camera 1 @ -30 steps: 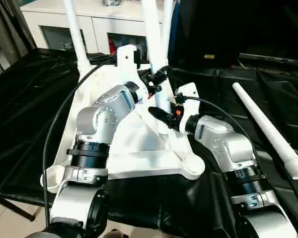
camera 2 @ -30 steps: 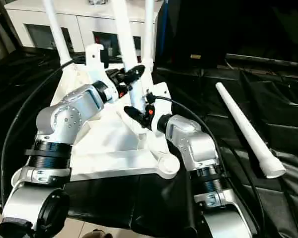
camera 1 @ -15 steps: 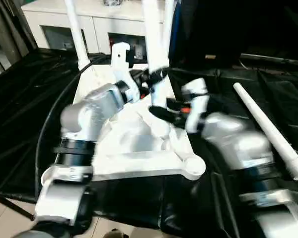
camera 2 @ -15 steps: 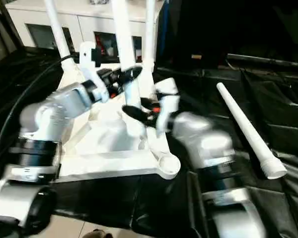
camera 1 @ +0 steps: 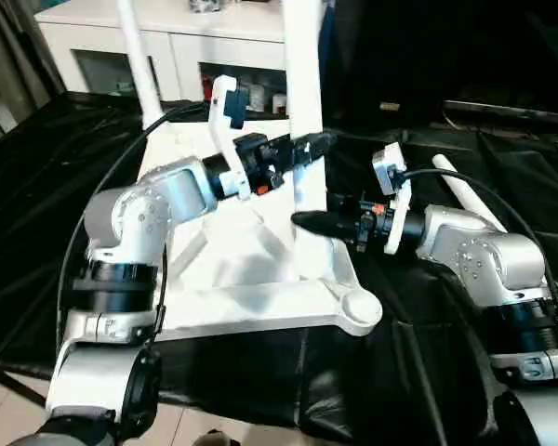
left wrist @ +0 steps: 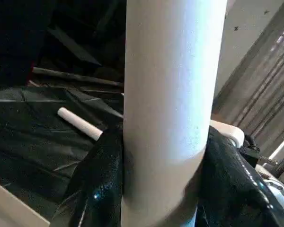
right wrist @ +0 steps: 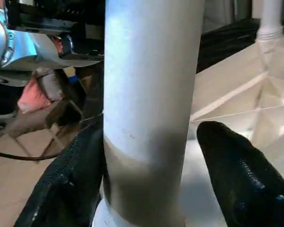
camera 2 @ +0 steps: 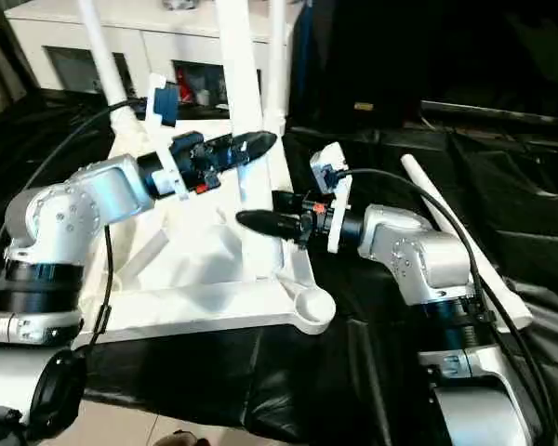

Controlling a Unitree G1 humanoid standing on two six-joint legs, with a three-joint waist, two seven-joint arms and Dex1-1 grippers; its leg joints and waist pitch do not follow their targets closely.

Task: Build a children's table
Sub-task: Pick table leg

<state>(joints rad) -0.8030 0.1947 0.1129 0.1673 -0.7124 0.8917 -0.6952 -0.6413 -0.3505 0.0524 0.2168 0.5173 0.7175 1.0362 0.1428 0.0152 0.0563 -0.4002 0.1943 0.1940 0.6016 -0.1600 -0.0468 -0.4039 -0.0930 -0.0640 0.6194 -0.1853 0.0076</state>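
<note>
Pinching the upright leg [camera 1: 304,139] from the robot's left, the left pincer [left wrist: 156,189] presses both fingers against it. The right pincer [right wrist: 151,189], lower on that leg, has spread over the past second: one finger [right wrist: 241,170] now stands clear, suggesting a regrip while screwing it in. The upturned tabletop [camera 1: 251,279] lies on the black-covered table [camera 1: 37,214]. Head views show an empty corner socket [camera 1: 358,307]; the left wrist view catches the spare leg [left wrist: 80,124].
</note>
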